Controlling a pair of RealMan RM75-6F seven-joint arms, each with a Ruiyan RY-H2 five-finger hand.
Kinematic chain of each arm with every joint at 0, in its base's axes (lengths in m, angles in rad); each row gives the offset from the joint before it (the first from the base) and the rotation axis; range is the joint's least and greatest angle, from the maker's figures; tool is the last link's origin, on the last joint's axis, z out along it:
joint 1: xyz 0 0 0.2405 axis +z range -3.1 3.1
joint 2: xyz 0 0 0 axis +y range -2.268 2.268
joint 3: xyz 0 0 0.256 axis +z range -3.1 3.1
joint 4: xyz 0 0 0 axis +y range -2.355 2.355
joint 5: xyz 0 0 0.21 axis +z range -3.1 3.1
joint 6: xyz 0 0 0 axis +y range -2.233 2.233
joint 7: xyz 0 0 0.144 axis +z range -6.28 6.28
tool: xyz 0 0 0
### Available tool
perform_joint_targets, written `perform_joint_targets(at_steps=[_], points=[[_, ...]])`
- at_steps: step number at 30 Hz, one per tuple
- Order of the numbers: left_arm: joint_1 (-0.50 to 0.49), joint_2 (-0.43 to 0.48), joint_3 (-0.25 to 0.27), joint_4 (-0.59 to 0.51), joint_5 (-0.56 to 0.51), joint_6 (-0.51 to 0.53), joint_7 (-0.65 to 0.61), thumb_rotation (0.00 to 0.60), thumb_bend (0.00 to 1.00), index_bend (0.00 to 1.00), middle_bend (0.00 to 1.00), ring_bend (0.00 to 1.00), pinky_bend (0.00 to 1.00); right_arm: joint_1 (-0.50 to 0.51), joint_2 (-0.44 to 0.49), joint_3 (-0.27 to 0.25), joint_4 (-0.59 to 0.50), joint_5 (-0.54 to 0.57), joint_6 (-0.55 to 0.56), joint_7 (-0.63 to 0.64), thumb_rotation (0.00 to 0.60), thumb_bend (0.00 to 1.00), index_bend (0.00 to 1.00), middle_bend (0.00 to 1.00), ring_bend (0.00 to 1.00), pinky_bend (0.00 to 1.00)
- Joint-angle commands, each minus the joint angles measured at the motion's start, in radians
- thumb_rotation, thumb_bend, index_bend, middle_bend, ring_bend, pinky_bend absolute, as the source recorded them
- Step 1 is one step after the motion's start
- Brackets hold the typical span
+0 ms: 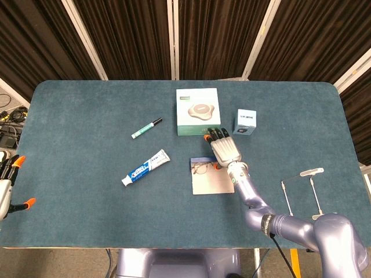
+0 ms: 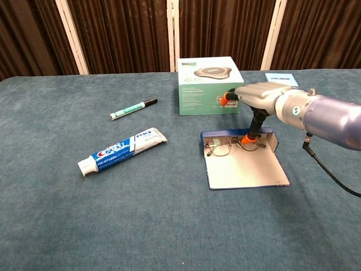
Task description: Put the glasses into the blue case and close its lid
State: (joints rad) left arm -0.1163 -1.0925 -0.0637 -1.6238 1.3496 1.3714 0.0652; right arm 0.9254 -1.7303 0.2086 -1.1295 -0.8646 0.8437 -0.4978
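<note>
Starting at my far left, my left hand sits at the edge of the surface, fingers apart and holding nothing, well apart from the work. Moving right, a toothpaste tube and a marker lie to the left of my right hand, untouched. Then comes the blue case, open and flat, with the glasses lying in it against its raised back wall, directly under my right hand. That hand hovers palm down, one orange-tipped finger reaching down onto the frame near the bridge and right lens; I judge it is touching rather than gripping.

The glasses look thin-wired, light and easily bent, and the lenses would smear or slip, so I would nudge them at the bridge or rim, gently, not squeeze. The lid looks stiff and light; its free front edge seems the place to lift.

The chest view shows the fingertip meeting the frame and the case wall standing up. The head view hides this beneath my hand, but alone shows my left hand.
</note>
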Motion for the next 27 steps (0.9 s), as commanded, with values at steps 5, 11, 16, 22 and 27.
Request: perform_joint_targets(at_steps=[5, 11, 16, 22, 27], points=[[0.001, 0.0, 0.002, -0.004, 0.005, 0.005, 0.004, 0.6, 0.0, 0.0, 0.0, 0.0, 0.0, -0.013, 0.03, -0.002, -0.052, -0.01, 0.014, -0.005, 0.6, 0.07, 0.18, 0.0, 0.0, 0.0], [0.004, 0.004, 0.007, -0.012, 0.021, 0.015, 0.0, 0.6, 0.0, 0.0, 0.0, 0.0, 0.0, -0.065, 0.148, -0.049, -0.251, -0.113, 0.075, 0.003, 0.6, 0.07, 0.18, 0.0, 0.0, 0.0], [0.008, 0.006, 0.013, -0.019, 0.039, 0.025, -0.001, 0.6, 0.0, 0.0, 0.0, 0.0, 0.0, -0.115, 0.251, -0.115, -0.405, -0.23, 0.117, 0.015, 0.6, 0.07, 0.19, 0.0, 0.0, 0.0], [0.012, 0.009, 0.018, -0.027, 0.055, 0.038, -0.001, 0.6, 0.0, 0.0, 0.0, 0.0, 0.0, -0.155, 0.287, -0.184, -0.456, -0.344, 0.141, 0.034, 0.6, 0.07, 0.22, 0.0, 0.0, 0.0], [0.016, 0.009, 0.022, -0.032, 0.064, 0.047, 0.004, 0.6, 0.0, 0.0, 0.0, 0.0, 0.0, -0.178, 0.257, -0.223, -0.402, -0.422, 0.153, 0.051, 0.6, 0.07, 0.24, 0.0, 0.0, 0.0]])
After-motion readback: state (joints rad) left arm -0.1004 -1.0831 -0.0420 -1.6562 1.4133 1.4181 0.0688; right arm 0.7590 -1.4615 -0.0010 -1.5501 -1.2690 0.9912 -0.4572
